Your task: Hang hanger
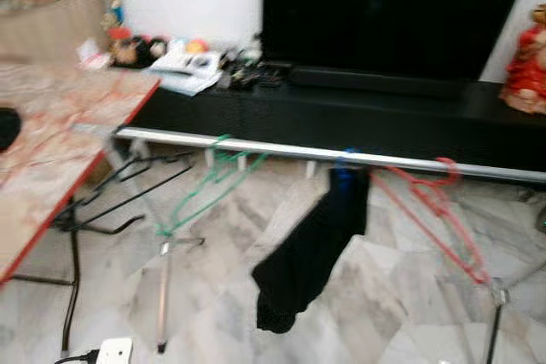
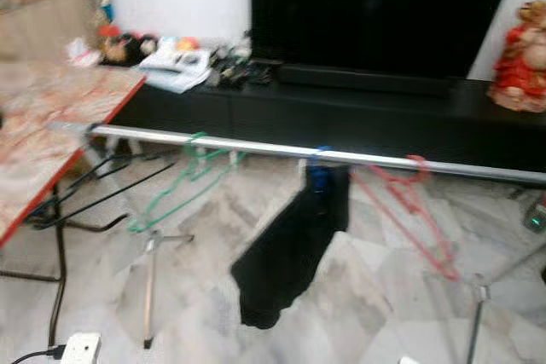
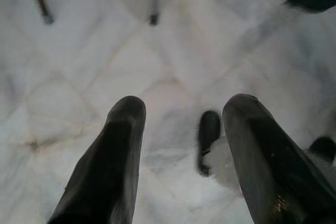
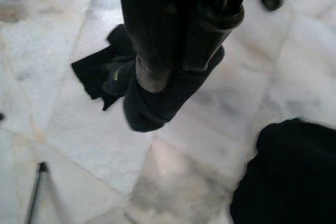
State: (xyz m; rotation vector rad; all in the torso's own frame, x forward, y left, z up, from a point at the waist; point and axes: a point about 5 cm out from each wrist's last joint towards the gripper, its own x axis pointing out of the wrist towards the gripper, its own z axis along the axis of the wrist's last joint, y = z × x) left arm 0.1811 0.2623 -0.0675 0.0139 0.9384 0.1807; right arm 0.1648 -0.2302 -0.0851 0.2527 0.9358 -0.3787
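Note:
A silver rail (image 1: 281,149) on thin stands runs across in front of the TV console. A green hanger (image 1: 207,183) hangs on it at the left. A blue hanger (image 1: 344,168) with a black garment (image 1: 309,255) hangs at the middle, and a red hanger (image 1: 435,210) at the right. Black hangers (image 1: 128,187) hang near the rail's left end by the table. My left gripper (image 3: 184,106) is open over the marble floor with nothing between its fingers. My right gripper (image 4: 176,80) points down at the floor, its fingers together on a black cloth (image 4: 131,90).
A marble-topped table (image 1: 60,151) with a red edge stands at the left. A black console (image 1: 358,121) with a TV, papers and a red figurine (image 1: 525,61) runs behind the rail. A white part of my left arm is in view. Another black mass (image 4: 289,174) lies near my right gripper.

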